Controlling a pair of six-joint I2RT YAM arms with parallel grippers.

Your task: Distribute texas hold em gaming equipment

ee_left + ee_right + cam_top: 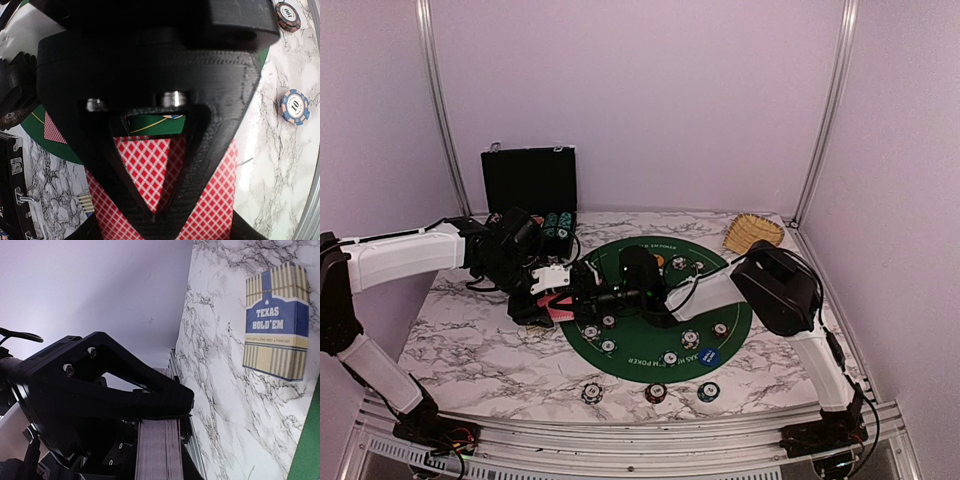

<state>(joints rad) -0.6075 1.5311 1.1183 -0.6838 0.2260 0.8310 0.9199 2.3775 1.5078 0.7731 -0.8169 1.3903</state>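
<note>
1. Top external view: my left gripper [552,298] sits at the left rim of the green mat [635,350], clamped down tight on the red-backed playing cards [560,308].
2. Left wrist view: the deck's red check pattern shows through the triangular cut-out in my right gripper's finger and on both sides of it.
3. My right gripper [608,294] reaches across the mat from the right and meets the same deck.
4. Right wrist view: 1 finger [125,392] of my left gripper lies across the stacked card edges. I cannot tell how far my right hand is closed or whether it has hold of a card.
5. Poker chips [690,337] lie scattered on the mat, with the blue button [708,357] at its near edge and the orange button [658,260] at its far edge. 3 more of them sit in a row on the marble table [480,340] near the front.
6. A Texas Hold'em card box [275,320] lies on the marble.
7. Behind, the black case [530,180] stands open at back left, and the wicker basket [752,232] sits at back right.
</note>
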